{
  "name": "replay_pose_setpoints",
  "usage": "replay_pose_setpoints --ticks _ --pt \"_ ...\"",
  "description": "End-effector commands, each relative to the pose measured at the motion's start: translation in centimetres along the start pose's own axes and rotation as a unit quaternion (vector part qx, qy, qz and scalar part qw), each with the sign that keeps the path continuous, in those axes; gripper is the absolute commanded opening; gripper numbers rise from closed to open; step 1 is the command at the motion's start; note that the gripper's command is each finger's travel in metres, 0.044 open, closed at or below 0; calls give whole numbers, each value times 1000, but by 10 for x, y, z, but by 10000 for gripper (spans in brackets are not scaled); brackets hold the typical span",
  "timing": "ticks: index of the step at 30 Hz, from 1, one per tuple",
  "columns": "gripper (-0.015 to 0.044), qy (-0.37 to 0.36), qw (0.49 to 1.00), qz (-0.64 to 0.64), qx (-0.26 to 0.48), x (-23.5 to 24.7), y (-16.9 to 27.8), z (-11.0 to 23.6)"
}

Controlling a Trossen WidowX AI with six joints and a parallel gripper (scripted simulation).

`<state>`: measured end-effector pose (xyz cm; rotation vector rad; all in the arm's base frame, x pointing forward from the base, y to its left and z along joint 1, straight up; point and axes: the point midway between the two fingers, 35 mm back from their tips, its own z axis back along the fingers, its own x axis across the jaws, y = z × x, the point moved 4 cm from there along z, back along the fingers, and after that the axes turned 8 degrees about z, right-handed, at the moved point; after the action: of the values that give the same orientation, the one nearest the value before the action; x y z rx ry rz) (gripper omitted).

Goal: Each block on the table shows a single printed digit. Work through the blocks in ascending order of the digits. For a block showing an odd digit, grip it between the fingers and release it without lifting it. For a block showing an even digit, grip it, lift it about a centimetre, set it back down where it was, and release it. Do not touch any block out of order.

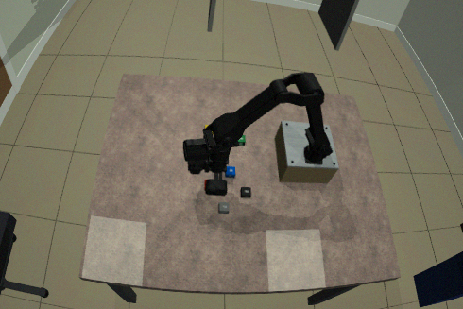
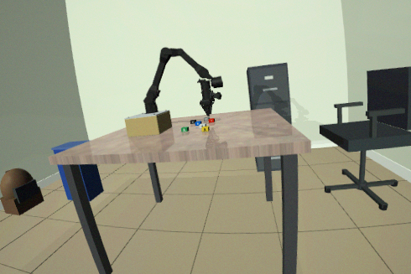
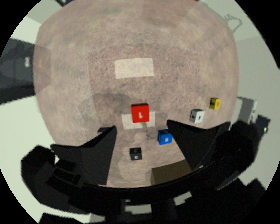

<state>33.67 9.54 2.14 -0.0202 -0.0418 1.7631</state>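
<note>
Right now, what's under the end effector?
The red block sits on the table below the open end effector, ungripped. From the top view the end effector covers most of it.

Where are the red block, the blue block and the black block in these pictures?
red block (image 3: 140,115): wrist view, its top face.
blue block (image 1: 231,172): top view, its top face.
black block (image 1: 246,192): top view, its top face.
</note>
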Motion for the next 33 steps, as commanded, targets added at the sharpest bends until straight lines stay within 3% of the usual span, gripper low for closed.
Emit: replay_pose_setpoints --ticks 1,5,10,19,28,33 --pt "348 2 1000 -2 3 0 -1 15" --pt "242 2 1000 -2 2 0 -1 80" --pt "120 2 1000 -2 3 0 0 83" --pt "120 1 1000 -2 3 1 2 84" --pt "120 -2 1000 -1 8 31 102 84" --pt "120 0 1000 -2 8 32 110 83"
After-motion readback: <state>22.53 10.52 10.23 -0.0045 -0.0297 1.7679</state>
